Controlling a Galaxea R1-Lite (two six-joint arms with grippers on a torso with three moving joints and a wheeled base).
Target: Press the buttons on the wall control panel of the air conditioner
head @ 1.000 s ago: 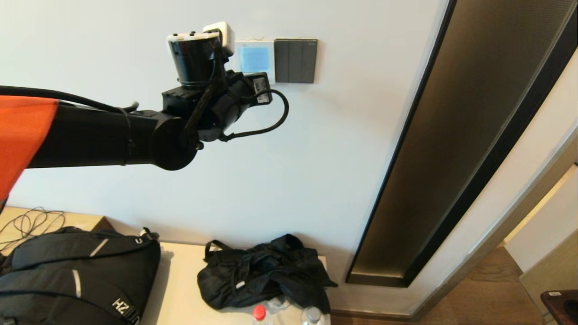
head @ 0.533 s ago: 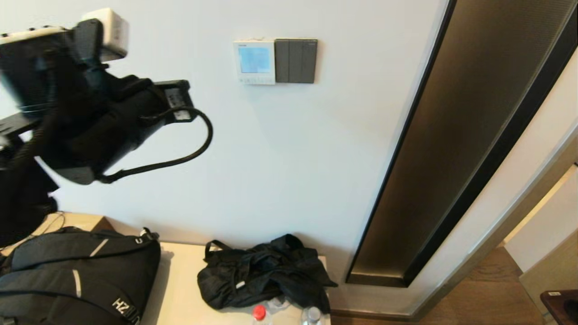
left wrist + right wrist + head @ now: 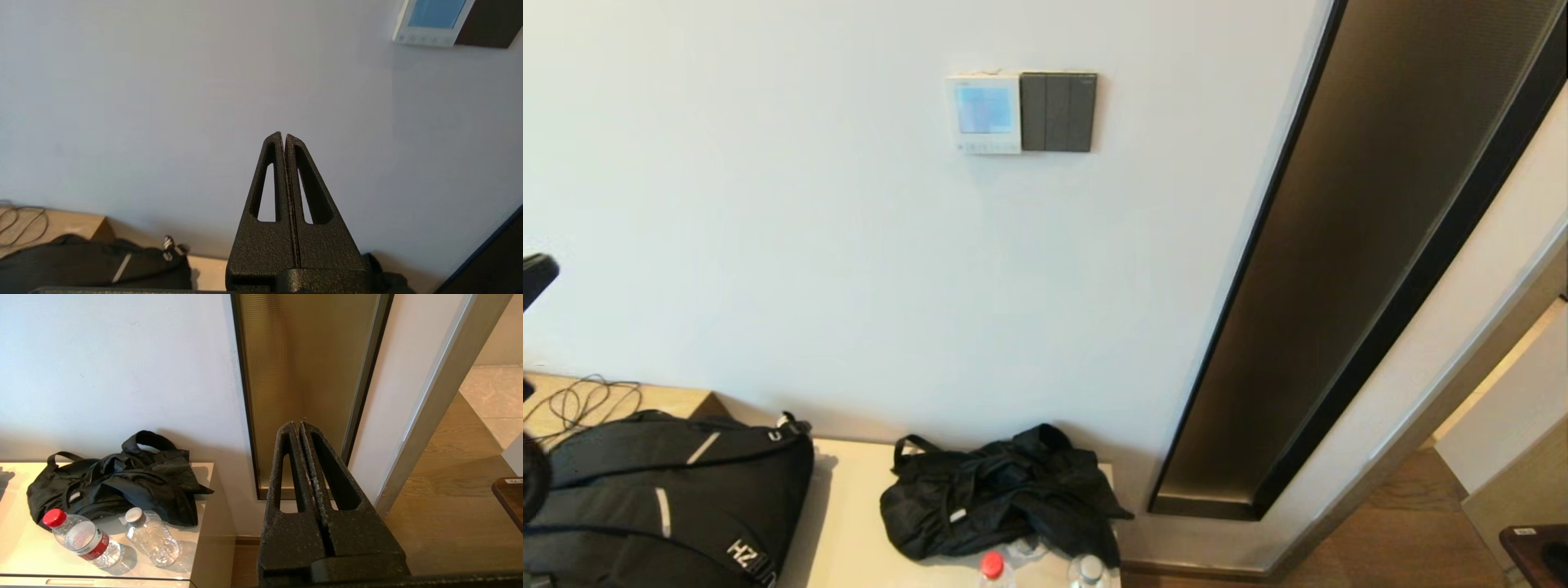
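The left gripper (image 3: pixel 284 135) hangs low and well away from the wall, its two fingers pressed flat together with nothing between them. From its tip, the control panel (image 3: pixel 434 21) sits far up and off to the right, high on the wall, with the pale blue screen lit and the row of buttons (image 3: pixel 425 40) running along the strip beneath it. In the head view the same panel (image 3: pixel 984 113) is mounted on the white wall, touching the dark grey switch plate (image 3: pixel 1058 112) at its right edge, and only a dark sliver of the left arm shows at the far left border.

The right gripper (image 3: pixel 299 425) is parked lower down, also pinched shut on nothing, pointing at the gold mesh door panel (image 3: pixel 304 375). Below and to its left a side table (image 3: pixel 16 547) carries a crumpled black bag (image 3: pixel 118 477) and two water bottles (image 3: pixel 83 539).

Judging from this, no press is under way: the left arm is either finished or between presses, and the lit screen suggests the panel may already have responded. If another press is wanted, the left gripper must rise and swing right toward the button strip, staying closed so the joined tips act as one blunt finger, then come in squarely at a single small button without straying onto the neighbouring switch plate.
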